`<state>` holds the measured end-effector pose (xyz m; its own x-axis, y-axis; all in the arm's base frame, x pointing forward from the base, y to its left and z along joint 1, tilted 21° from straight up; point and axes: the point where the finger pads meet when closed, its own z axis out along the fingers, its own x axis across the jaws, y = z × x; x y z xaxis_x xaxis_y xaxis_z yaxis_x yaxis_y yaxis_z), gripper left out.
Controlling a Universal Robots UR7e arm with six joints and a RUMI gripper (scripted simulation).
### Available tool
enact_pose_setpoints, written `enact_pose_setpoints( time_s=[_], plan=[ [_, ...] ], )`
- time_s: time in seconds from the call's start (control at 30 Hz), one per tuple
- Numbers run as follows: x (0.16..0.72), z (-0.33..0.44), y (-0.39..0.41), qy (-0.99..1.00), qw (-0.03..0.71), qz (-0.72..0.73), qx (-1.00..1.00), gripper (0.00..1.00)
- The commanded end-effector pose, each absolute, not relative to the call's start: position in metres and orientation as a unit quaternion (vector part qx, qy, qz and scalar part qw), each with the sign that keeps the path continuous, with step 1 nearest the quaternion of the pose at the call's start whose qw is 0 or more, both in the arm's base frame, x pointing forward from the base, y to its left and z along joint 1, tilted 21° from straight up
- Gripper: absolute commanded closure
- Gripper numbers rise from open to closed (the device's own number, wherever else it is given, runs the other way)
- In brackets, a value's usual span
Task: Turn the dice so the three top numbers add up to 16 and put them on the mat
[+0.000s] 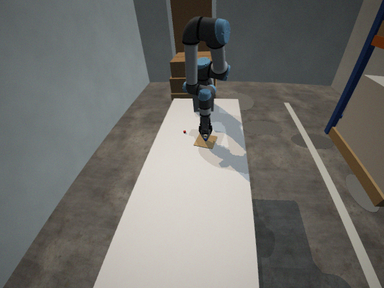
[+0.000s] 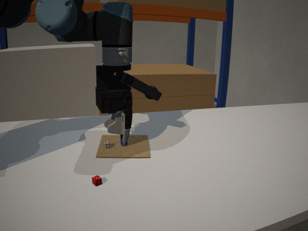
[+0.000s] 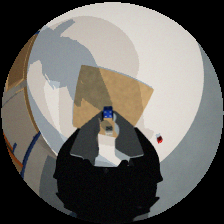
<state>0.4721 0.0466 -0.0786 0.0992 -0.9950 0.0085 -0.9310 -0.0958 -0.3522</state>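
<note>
Over one mat (image 1: 205, 145) (image 2: 138, 151) (image 3: 125, 92), one hand (image 1: 205, 136) (image 2: 123, 143) (image 3: 108, 111) pinches one blue die (image 1: 205, 139) (image 2: 122, 142) (image 3: 108, 112) near one white die (image 2: 107, 145) (image 3: 109, 128), one red (image 1: 184, 131) (image 2: 96, 180) (image 3: 159, 139) outside

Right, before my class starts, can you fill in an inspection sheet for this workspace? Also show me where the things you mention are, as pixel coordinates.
Surface: pale table (image 1: 192, 208) (image 2: 205, 167) (image 3: 170, 60) with arm shadows across it; brown mat (image 1: 200, 143) (image 2: 138, 151) (image 3: 125, 92) lying flat.
Job's things: white die (image 2: 107, 144) (image 3: 109, 129) on the mat; blue die (image 1: 205, 139) (image 2: 122, 142) (image 3: 108, 113) over the mat, at the fingertips; red die (image 1: 184, 131) (image 2: 96, 180) (image 3: 159, 139) off the mat, on the table.
Clutter: nothing seen.
Tool (image 1: 205, 137) (image 2: 123, 144) (image 3: 108, 111): closed on the blue die.
Cables: nothing seen.
Surroundings: blue-posted rack (image 1: 356, 67) (image 2: 225, 51) beside the table; stacked brown boxes (image 1: 178, 69) near the door (image 1: 191, 25).
</note>
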Motion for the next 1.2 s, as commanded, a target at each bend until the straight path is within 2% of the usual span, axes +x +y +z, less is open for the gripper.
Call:
enact_pose_setpoints(
  time_s=[0.0, 0.4, 0.43, 0.57, 0.6, 0.87, 0.9, 1.17],
  plan=[
    [0.4723, -0.0782, 0.0465, 0.660, 0.130, -0.124, -0.730, 1.00],
    [0.4723, -0.0782, 0.0465, 0.660, 0.130, -0.124, -0.730, 1.00],
    [0.4723, -0.0782, 0.0465, 0.660, 0.130, -0.124, -0.730, 0.96],
    [0.4723, -0.0782, 0.0465, 0.660, 0.130, -0.124, -0.730, 0.96],
    [0.4723, -0.0782, 0.0465, 0.660, 0.130, -0.124, -0.730, 0.93],
    [0.4723, -0.0782, 0.0465, 0.660, 0.130, -0.124, -0.730, 0.85],
    [0.4723, -0.0782, 0.0465, 0.660, 0.130, -0.124, -0.730, 0.82],
    [0.4723, -0.0782, 0.0465, 0.660, 0.130, -0.124, -0.730, 0.82]
  ],
)
